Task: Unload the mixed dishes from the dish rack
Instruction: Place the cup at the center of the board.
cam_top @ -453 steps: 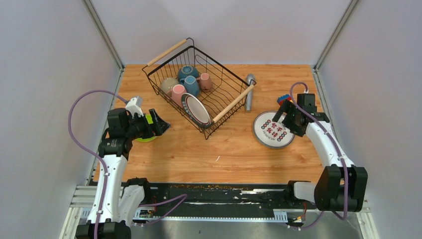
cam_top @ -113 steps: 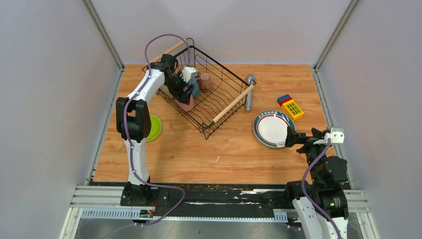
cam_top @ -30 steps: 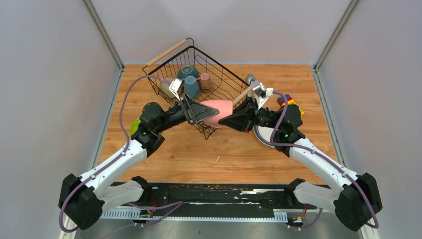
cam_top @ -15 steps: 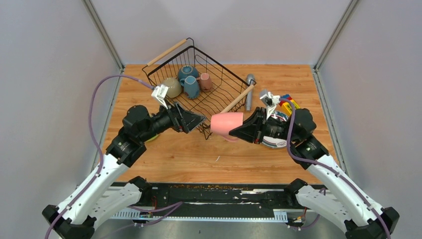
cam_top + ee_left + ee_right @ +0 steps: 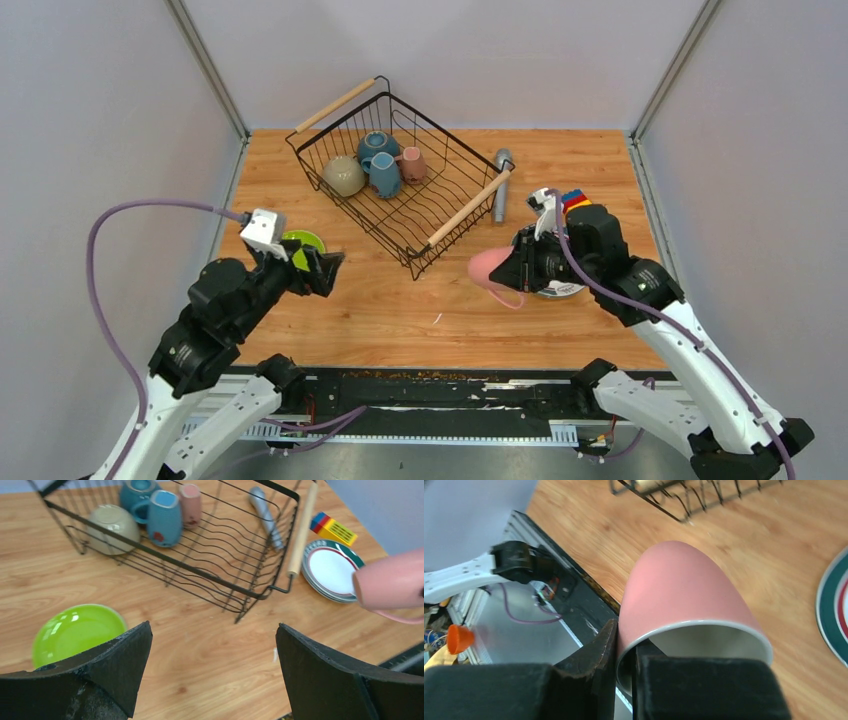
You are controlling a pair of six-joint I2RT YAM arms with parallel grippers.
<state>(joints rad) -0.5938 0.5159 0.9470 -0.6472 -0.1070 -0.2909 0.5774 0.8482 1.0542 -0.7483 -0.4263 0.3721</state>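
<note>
- Nearest the arm bases, on the left, the left gripper (image 5: 322, 270) hovered over the table (image 5: 400, 300) with its jaws spread wide and nothing between them.
- On the right, the right gripper (image 5: 624, 650) was clamped on the rim of a pink mug (image 5: 488, 268), held sideways in the air above the table, handle underneath.
- Just beyond the left gripper, a green plate (image 5: 75, 630) lay flat on the table.
- Under the right arm, stacked white plates (image 5: 330, 570) sat on the table, outside the rack (image 5: 470, 208).
- Farther back, the rack held a beige bowl (image 5: 344, 176), a blue mug (image 5: 384, 174), a teal bowl (image 5: 378, 145) and a small pink mug (image 5: 412, 163), bunched at its far left end.
- A grey cylinder (image 5: 502, 185) lay just beside the rack's right handle, with a toy block (image 5: 573, 199) near the plates.
</note>
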